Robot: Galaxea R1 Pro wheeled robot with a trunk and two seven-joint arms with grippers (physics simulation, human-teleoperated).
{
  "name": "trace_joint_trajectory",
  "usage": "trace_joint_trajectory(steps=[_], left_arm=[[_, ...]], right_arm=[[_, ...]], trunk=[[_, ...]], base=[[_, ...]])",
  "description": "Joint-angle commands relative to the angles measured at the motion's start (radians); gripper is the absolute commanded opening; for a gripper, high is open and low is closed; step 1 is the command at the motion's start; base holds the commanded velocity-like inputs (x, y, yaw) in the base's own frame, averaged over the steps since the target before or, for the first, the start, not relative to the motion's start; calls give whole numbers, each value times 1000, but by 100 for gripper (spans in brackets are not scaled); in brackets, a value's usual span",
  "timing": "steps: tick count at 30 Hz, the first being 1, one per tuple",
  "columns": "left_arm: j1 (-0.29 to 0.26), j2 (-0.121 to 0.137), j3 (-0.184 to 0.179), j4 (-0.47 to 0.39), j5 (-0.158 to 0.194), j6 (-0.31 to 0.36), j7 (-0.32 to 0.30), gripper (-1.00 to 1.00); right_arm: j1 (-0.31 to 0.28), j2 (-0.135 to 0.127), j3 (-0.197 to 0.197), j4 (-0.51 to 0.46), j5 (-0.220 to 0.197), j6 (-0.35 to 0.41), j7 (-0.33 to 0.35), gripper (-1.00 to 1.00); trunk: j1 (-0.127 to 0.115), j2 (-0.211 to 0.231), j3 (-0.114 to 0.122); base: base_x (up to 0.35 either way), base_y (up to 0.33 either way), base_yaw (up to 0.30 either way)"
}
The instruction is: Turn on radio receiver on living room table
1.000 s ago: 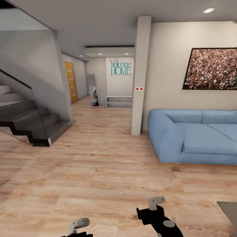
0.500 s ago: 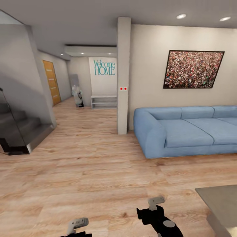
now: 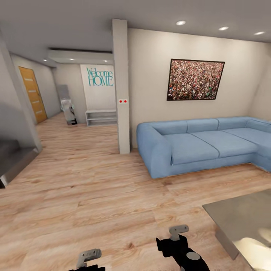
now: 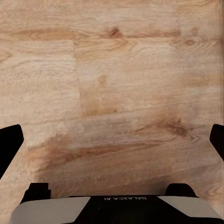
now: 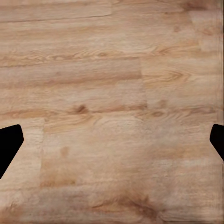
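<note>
The living room has a light wood floor (image 3: 94, 195) and a blue corner sofa (image 3: 199, 145) against the far wall. A corner of the low table (image 3: 244, 222) with its glossy grey top shows at the lower right; the radio receiver is out of view. My left gripper (image 4: 112, 142) hangs open over bare floor, its dark fingertips (image 4: 9, 142) spread wide. My right gripper (image 5: 112, 140) is also open above floorboards, nothing between its fingertips (image 5: 9, 142). Both arms show low in the head view, the left arm (image 3: 88, 259) and the right arm (image 3: 180, 248).
A grey pillar (image 3: 121, 86) stands left of the sofa. Dark stairs (image 3: 11, 160) sit at the left edge. Behind them a hallway holds an orange door (image 3: 33, 94) and a white shelf (image 3: 101, 116). A framed picture (image 3: 195, 79) hangs over the sofa.
The camera has turned to the right: the stairs slid off to the left, more of the sofa and the table's corner came into view. Both arms kept their pose.
</note>
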Motion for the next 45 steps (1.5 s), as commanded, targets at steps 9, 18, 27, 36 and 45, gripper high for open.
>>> trace_joint_trajectory(steps=[9, 18, 27, 36, 45], left_arm=[[1, 0, 0, 0, 0, 0, 0, 100], [0, 0, 0, 0, 1, 0, 1, 100], [0, 0, 0, 0, 1, 0, 1, 100], [0, 0, 0, 0, 1, 0, 0, 100], [0, 0, 0, 0, 1, 0, 0, 100]], right_arm=[[0, 0, 0, 0, 0, 0, 0, 100], [0, 0, 0, 0, 1, 0, 0, 100], [0, 0, 0, 0, 1, 0, 0, 100], [0, 0, 0, 0, 1, 0, 0, 100], [0, 0, 0, 0, 1, 0, 0, 100]], trunk=[[0, 0, 0], [0, 0, 0], [0, 0, 0], [0, 0, 0], [0, 0, 0]], base=[[0, 0, -300], [0, 0, -300], [0, 0, -300], [0, 0, -300], [0, 0, -300]])
